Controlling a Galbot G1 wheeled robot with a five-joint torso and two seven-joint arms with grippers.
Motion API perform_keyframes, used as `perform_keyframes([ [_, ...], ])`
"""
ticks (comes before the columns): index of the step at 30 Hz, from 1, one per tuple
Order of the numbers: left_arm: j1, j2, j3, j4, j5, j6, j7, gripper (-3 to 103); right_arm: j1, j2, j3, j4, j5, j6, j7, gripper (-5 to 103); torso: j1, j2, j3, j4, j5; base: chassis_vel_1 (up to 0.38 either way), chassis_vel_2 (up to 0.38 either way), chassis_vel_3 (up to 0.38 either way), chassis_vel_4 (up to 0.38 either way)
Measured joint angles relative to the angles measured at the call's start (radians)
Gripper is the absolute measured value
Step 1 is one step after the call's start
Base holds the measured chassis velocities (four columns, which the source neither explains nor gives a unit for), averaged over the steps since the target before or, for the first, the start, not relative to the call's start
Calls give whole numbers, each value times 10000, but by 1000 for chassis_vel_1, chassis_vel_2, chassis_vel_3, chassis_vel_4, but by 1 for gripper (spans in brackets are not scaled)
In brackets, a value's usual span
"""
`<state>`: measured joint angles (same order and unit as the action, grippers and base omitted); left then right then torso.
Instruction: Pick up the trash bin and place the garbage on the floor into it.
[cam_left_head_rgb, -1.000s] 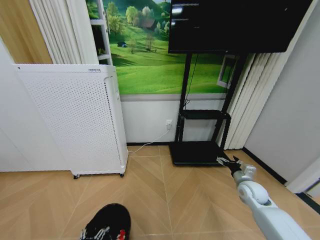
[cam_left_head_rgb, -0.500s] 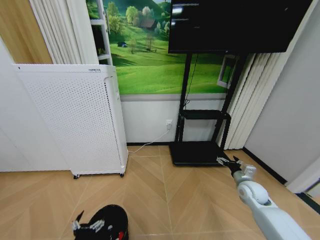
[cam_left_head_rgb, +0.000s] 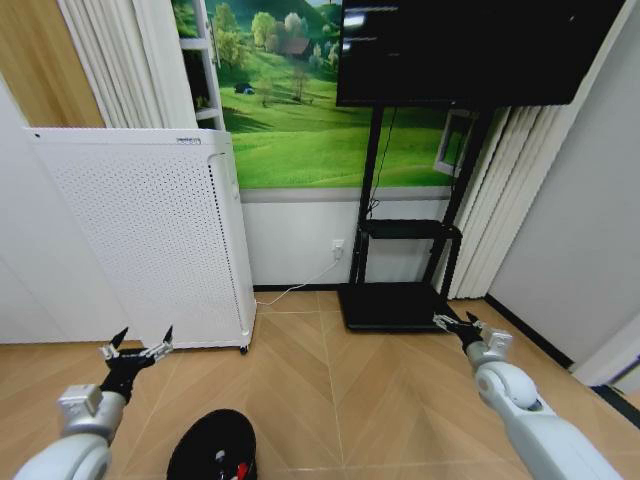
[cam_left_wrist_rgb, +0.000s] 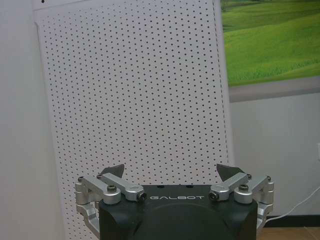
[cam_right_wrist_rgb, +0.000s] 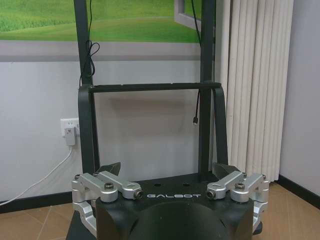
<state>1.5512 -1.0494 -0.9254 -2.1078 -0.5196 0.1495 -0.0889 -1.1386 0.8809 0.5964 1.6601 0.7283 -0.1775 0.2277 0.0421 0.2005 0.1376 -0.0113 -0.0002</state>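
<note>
The trash bin (cam_left_head_rgb: 213, 447), small, black and round, stands on the wooden floor at the bottom of the head view. A red-and-white piece of garbage (cam_left_head_rgb: 237, 467) lies inside it. My left gripper (cam_left_head_rgb: 137, 349) hangs open above and to the left of the bin, apart from it, holding nothing. In the left wrist view the left gripper (cam_left_wrist_rgb: 171, 173) faces the white perforated cabinet (cam_left_wrist_rgb: 135, 100). My right gripper (cam_left_head_rgb: 454, 321) is open and empty at the right, held out toward the black TV stand (cam_left_head_rgb: 395, 300); the right wrist view shows the right gripper (cam_right_wrist_rgb: 167, 169) facing that stand.
The white perforated cabinet (cam_left_head_rgb: 150, 235) stands on casters at the left against the wall. A black TV stand base and shelf (cam_right_wrist_rgb: 150, 88) sit at the back centre, with a cable and wall socket (cam_right_wrist_rgb: 69, 133) beside them. Curtains (cam_left_head_rgb: 510, 190) hang at the right.
My left gripper has let go of the bin's rim and risen up and to the left, now open. The bin stands alone on the floor. The right arm has not moved.
</note>
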Motion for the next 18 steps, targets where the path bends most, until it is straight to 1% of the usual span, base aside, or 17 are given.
perform_keyframes([
  [1,0,0,0,0,0,0,0,100,0,0,0,0,0,0,0,100,0,0,0,0,0,0,0,0,0],
  [3,-477,39,314,493,-309,-262,-96,100,0,0,0,0,0,0,0,100,0,0,0,0,0,0,0,0,0],
  [4,-477,39,314,493,-309,-262,-96,100,0,0,0,0,0,0,0,100,0,0,0,0,0,0,0,0,0],
  [6,-697,-148,595,801,-710,-379,-330,100,0,0,0,0,0,0,-1,100,0,0,0,0,1,0,0,0,0],
  [12,-751,-306,786,1011,-732,-406,-394,100,0,0,0,0,0,0,0,100,0,0,0,2,2,0,0,0,0],
  [18,-921,-296,879,1118,-703,-395,-420,100,0,0,0,0,0,0,0,100,0,0,0,0,2,0,0,0,0],
])
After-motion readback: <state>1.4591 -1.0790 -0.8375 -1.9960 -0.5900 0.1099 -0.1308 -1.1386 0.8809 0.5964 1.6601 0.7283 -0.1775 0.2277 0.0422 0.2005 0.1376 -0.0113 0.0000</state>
